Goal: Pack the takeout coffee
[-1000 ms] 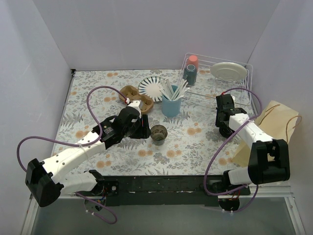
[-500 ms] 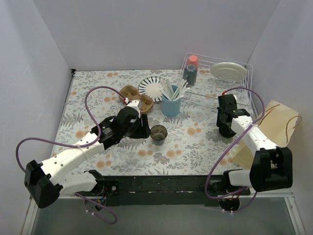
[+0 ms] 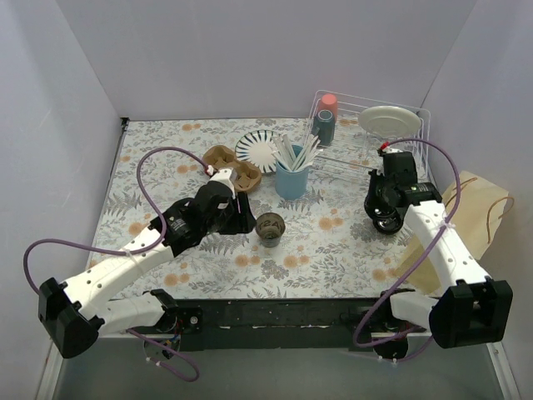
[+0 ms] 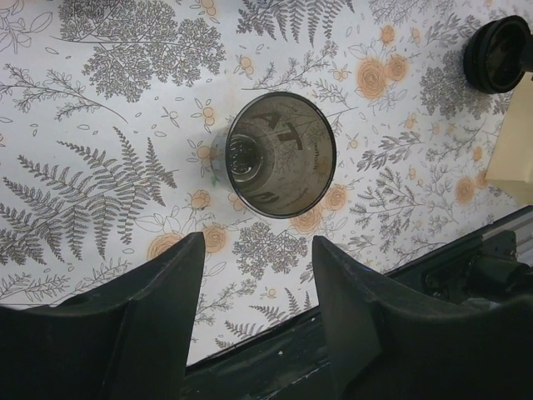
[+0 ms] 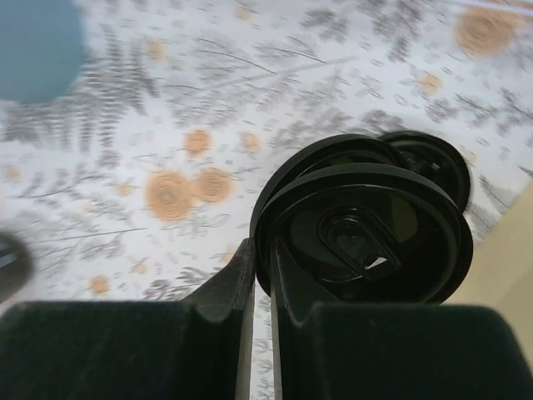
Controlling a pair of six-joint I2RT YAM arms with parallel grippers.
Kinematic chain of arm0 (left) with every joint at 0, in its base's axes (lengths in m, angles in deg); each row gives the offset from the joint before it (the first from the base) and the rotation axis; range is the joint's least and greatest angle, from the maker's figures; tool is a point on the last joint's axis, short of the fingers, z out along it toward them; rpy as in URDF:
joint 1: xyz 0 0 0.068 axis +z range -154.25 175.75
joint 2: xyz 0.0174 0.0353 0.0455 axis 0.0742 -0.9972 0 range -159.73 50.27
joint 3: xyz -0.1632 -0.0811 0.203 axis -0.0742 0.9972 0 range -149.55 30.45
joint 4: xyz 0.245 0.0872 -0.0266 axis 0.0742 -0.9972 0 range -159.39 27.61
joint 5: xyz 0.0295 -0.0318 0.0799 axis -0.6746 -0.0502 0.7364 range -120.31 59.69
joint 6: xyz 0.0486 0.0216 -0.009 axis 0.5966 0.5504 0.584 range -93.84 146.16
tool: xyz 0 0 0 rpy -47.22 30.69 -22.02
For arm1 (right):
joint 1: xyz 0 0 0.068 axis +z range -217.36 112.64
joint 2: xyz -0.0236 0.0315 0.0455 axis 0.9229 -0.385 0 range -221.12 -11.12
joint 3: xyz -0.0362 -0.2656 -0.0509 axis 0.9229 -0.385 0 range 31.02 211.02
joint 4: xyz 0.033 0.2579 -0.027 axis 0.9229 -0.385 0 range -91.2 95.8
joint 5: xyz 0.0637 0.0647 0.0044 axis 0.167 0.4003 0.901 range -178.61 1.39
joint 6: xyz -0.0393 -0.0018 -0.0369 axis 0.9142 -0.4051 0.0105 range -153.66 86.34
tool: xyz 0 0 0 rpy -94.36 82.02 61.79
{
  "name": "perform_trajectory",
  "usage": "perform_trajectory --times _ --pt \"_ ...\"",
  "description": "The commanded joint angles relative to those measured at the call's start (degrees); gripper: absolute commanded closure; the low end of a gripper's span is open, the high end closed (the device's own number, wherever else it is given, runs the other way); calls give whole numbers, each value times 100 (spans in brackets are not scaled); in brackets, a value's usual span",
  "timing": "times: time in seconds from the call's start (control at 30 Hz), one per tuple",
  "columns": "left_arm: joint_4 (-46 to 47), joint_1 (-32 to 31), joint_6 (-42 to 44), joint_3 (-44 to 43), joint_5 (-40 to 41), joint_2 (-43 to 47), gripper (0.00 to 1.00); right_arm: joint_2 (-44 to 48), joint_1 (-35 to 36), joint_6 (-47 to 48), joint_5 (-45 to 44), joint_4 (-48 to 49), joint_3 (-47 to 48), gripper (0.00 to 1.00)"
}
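An open, empty dark paper cup (image 3: 269, 227) stands upright on the floral table; it also shows in the left wrist view (image 4: 281, 154). My left gripper (image 3: 246, 218) is open just left of it, and its fingers (image 4: 171, 292) frame the cup from a little way off without touching (image 4: 258, 242). My right gripper (image 3: 385, 208) is shut on the rim of a black coffee lid (image 5: 366, 237), held well above the table. Another black lid (image 5: 437, 158) lies under it. A brown cup carrier (image 3: 234, 166) sits at the back. A paper bag (image 3: 466, 218) lies at the right edge.
A blue cup (image 3: 291, 177) of white stirrers stands behind the paper cup. A striped plate (image 3: 256, 150) is beside the carrier. A wire rack (image 3: 366, 137) at the back right holds a plate and two cups. The black front rail (image 4: 400, 308) is close.
My right gripper has lifted and shifted slightly back and left with the lid. My left arm has stayed almost still beside the cup.
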Motion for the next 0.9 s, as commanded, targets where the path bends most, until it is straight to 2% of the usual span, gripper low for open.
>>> perform_trajectory --times 0.0,0.07,0.1,0.37,0.47,0.63,0.87 --pt "-30 25 -148 -337 -47 241 46 553 4 139 2548 520 303 86" --pt "-4 25 -192 -407 -118 267 46 878 13 -97 3021 689 321 87" --pt "13 25 -219 -434 -153 293 46 975 13 -194 2822 602 338 88" --pt "66 25 -316 -346 -241 469 45 967 4 218 -426 -128 207 88" --pt "5 25 -324 -303 -180 548 45 906 4 340 -1149 -23 -39 88" --pt "5 25 -316 -302 -92 592 44 459 13 420 -1319 601 -382 87" --pt "-101 25 -228 -372 -39 434 44 -535 4 165 -1468 671 -303 87"
